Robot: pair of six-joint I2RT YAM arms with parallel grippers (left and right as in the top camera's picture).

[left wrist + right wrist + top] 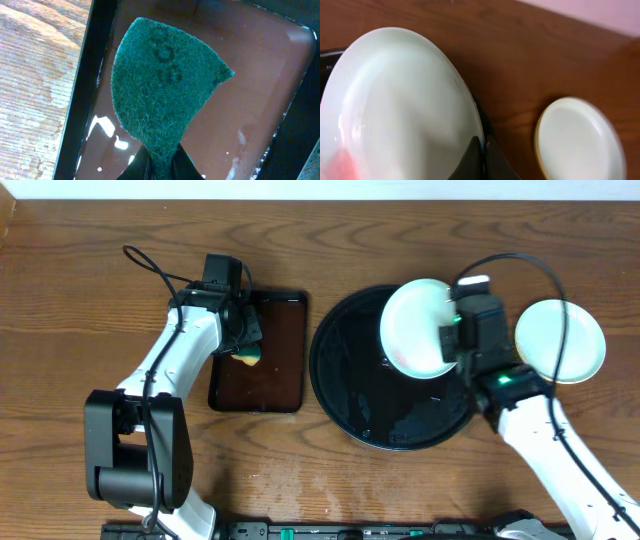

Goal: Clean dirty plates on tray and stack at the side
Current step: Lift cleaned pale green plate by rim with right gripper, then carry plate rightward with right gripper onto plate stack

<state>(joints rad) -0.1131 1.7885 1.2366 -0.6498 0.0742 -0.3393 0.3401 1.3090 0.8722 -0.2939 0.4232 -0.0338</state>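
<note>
while the left pincer [161, 162] pinches a sponge [162, 85], right pincer [481, 150] clamps a plate [400, 110]

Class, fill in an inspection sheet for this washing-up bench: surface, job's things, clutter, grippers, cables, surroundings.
Surface: wooden table, dark brown grain.
Job's things: one plate with a red smear, held over the round black tray, which has wet patches; second plate on the table to the tray's right.
Clutter: nothing seen.
Grippers: left gripper shut on a sponge over the wet brown tray; right gripper shut on the smeared plate's rim.
Cables: a black cable loops over each arm.
Surroundings: pale wall behind the table.
</note>
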